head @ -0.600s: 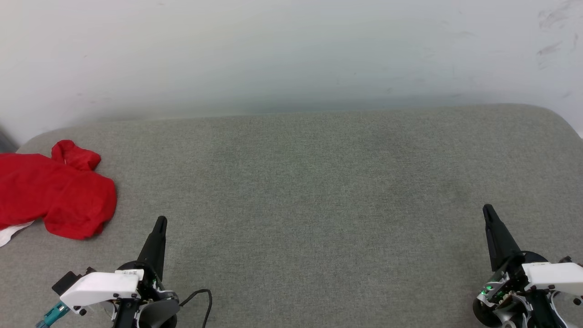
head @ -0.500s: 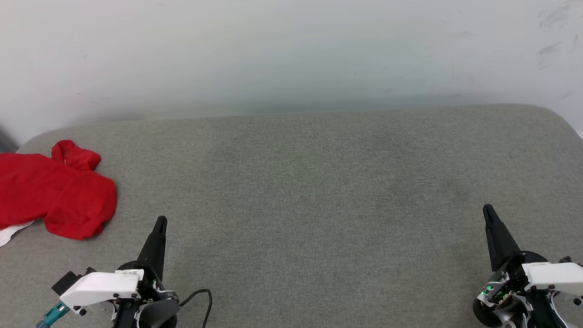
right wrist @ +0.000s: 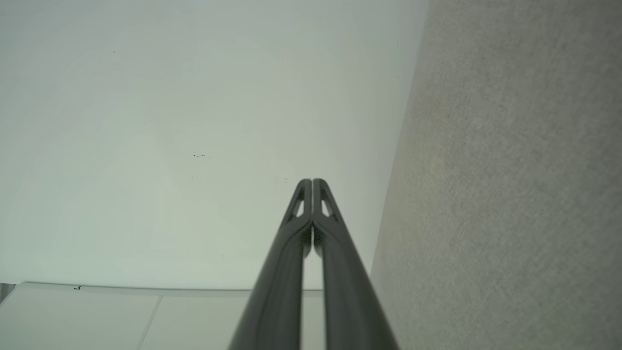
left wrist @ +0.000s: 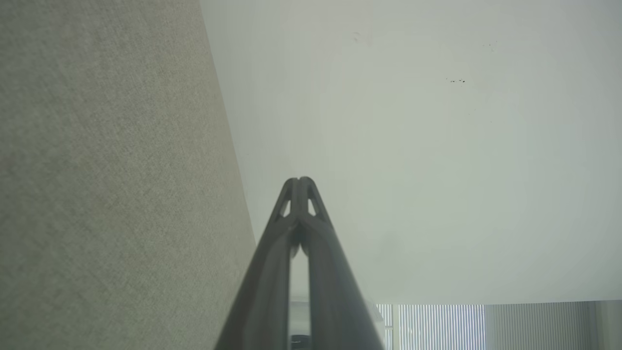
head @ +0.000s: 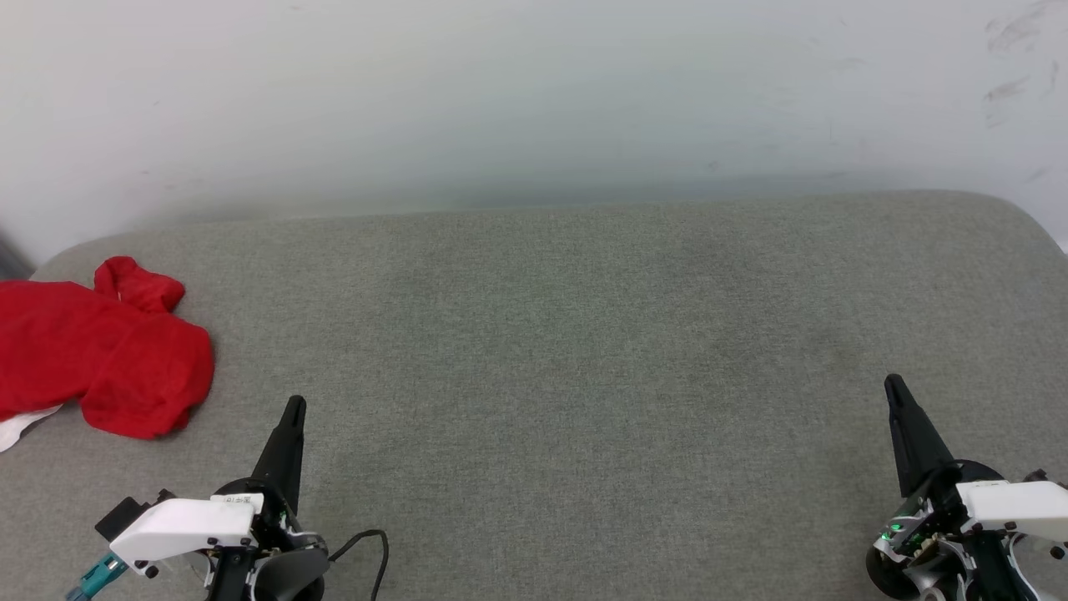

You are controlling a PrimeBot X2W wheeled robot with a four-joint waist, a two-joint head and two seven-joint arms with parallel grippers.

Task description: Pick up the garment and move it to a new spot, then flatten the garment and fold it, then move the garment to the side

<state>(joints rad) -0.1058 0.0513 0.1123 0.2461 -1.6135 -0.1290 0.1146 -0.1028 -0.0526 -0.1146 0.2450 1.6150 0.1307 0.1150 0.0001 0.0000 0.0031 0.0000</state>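
Nothing has moved since the earlier pictures: both arms and the garment sit just as they did half a second back. From the head camera I see the garment (head: 104, 359) crumpled in a red heap at the far left of the grey cushion (head: 584, 351). It is partly cut off by the picture's edge, and a small white patch shows at its lower left. My left gripper (head: 294, 404) is at the lower left, pointing up the view, near the garment's lower right edge but clear of it. My right gripper (head: 891, 382) is at the lower right, well apart from the garment. Through the left wrist camera the two fingers (left wrist: 272, 277) are pressed together at the tips with nothing between them; the cushion lies to their left and a pale wall (left wrist: 437, 146) fills the rest. The right wrist camera shows much the same: its fingers (right wrist: 282, 282) meet tip to tip and hold nothing, with the cushion on their right. A black cable (head: 371, 542) loops over the cushion just beside the left wrist.
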